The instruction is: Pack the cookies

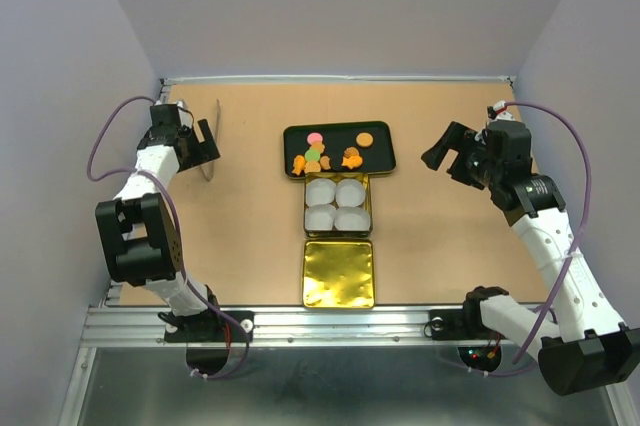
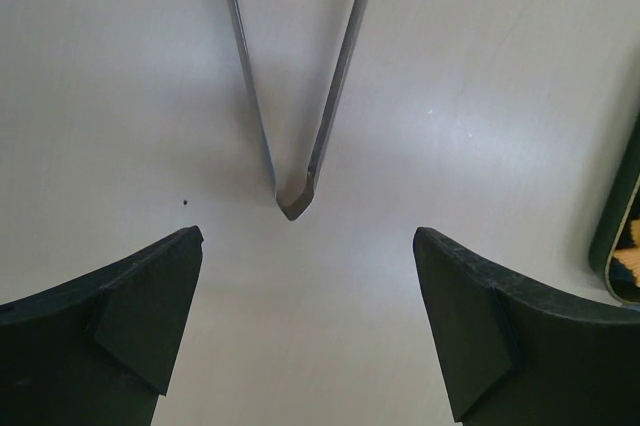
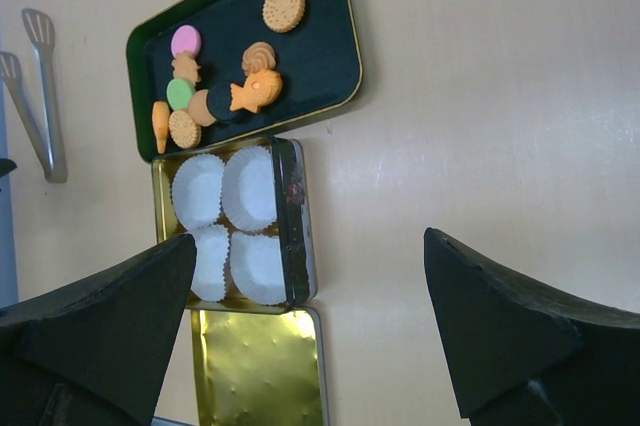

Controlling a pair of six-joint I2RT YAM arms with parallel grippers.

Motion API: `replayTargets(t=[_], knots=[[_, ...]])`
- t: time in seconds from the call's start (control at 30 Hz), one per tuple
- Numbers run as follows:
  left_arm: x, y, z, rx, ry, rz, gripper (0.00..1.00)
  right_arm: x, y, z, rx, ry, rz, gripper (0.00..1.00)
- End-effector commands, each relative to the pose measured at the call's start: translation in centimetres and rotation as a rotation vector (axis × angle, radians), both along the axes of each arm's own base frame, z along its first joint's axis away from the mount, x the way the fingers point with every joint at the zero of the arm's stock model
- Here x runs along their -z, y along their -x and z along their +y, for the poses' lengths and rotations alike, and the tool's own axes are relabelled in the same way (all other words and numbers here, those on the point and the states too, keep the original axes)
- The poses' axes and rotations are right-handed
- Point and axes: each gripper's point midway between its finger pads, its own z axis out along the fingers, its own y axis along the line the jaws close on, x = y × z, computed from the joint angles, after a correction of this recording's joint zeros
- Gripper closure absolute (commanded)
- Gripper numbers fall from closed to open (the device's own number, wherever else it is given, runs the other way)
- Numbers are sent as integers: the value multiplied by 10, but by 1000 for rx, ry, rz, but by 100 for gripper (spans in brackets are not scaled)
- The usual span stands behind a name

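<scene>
Left gripper [image 1: 208, 142] stands with its jaws wide apart and empty, low over the desk [image 1: 240, 246] with the hinge end of the metal tongs [image 2: 292, 201] just ahead of it. Right gripper [image 1: 445, 154] is equally spread and holds nothing, hanging to the right of the tray [image 1: 385, 161].

All the cookies [image 3: 255, 91] lie flat on that dark green tray; most are bunched toward its left end and one round one sits apart. They look thin, light and stiff, and probably brittle, so a hard squeeze could snap or crumble them. Lying flat on a slick tray with a raised rim, they offer only their edges, and a pinch across opposite edges looks safest, perhaps with the tongs.

Touching the tray's near edge is the open tin [image 1: 368, 208] with four white paper cups [image 1: 322, 192], and its gold lid [image 1: 338, 274] lies just on the near side of that. Bare, pale wooden desk on both sides gives the arms room, while plain walls [image 1: 350, 6] close in left, right and behind.
</scene>
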Motion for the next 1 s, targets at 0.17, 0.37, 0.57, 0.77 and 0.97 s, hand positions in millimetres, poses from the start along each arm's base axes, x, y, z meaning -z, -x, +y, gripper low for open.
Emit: replayTargets(t=[0.17, 0.37, 0.57, 0.77, 0.97], knots=[[31, -1, 8, 17, -89, 68, 1, -5, -2, -3, 0, 33, -20, 0], [58, -10, 13, 1, -197, 144, 1, -1, -4, -5, 10, 42, -11, 0], [74, -26, 14, -7, -223, 162, 1, -5, -5, -7, 0, 74, -22, 0], [86, -41, 20, -12, -247, 190, 1, -4, -10, -12, 3, 118, -19, 0], [96, -57, 25, 0, -233, 217, 1, 2, -15, -12, 2, 130, 3, 0]])
